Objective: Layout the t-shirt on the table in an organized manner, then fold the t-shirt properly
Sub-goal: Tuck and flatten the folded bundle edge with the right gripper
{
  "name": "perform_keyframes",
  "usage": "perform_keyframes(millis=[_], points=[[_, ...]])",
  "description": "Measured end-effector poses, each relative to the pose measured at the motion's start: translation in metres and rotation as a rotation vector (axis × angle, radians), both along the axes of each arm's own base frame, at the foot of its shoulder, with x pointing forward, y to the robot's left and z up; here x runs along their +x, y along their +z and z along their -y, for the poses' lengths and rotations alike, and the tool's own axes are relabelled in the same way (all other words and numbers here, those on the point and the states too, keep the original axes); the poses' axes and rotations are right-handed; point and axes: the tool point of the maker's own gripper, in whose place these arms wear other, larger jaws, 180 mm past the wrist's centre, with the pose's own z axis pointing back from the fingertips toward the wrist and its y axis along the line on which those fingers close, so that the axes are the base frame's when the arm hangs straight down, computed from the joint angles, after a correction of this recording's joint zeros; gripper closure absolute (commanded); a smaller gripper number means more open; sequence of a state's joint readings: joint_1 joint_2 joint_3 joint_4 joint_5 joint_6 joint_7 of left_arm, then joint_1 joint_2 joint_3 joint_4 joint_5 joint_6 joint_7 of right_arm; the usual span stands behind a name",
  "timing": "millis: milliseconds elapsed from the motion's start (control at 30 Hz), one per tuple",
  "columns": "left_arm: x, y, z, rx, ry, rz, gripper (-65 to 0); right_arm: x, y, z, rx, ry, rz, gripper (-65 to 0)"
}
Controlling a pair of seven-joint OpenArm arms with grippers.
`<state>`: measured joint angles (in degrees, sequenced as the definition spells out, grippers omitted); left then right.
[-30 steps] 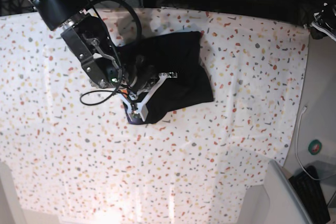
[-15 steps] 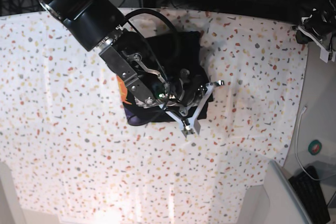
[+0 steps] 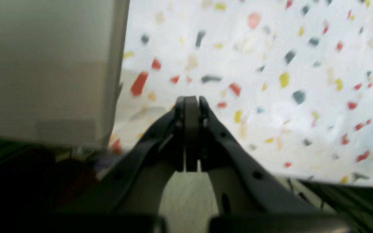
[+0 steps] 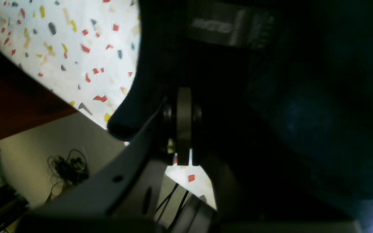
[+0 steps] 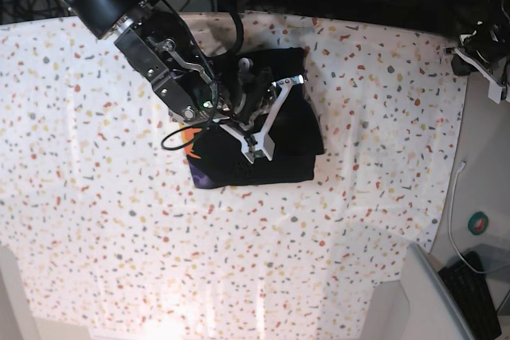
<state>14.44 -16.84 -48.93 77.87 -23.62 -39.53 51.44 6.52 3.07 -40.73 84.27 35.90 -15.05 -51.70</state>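
From my base view the t-shirt (image 5: 267, 137) lay as a compact black bundle on the speckled table (image 5: 96, 220), a little above the table's middle, with a sliver of purple and orange print showing at its left edge. The right arm reached in from the upper left and hung over the bundle, its black cable (image 5: 203, 33) looping above it.

The right gripper (image 5: 267, 113) sat over the upper half of the shirt. In the right wrist view its tips (image 4: 183, 124) looked pressed together, and dark cloth filled nearly everything around them — I could not tell whether any fabric was actually pinched between them, so I would only call the jaws closed. A grey woven label (image 4: 227, 27) showed on the cloth near the top of that view.

The left gripper (image 5: 480, 60) stood well away from the shirt, at the table's far right edge. Its wrist camera showed the tips (image 3: 191, 110) closed against each other on nothing, above the table's edge beside a plain grey panel (image 3: 49, 69).
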Motion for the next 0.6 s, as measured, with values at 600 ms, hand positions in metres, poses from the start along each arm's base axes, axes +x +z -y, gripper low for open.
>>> perform_keyframes(millis=[600], points=[[-0.007, -0.008, -0.002, -0.012, 0.011, -0.030, 0.0, -0.060, -0.006, 0.000, -0.062, 0.186, -0.068, 0.0]])
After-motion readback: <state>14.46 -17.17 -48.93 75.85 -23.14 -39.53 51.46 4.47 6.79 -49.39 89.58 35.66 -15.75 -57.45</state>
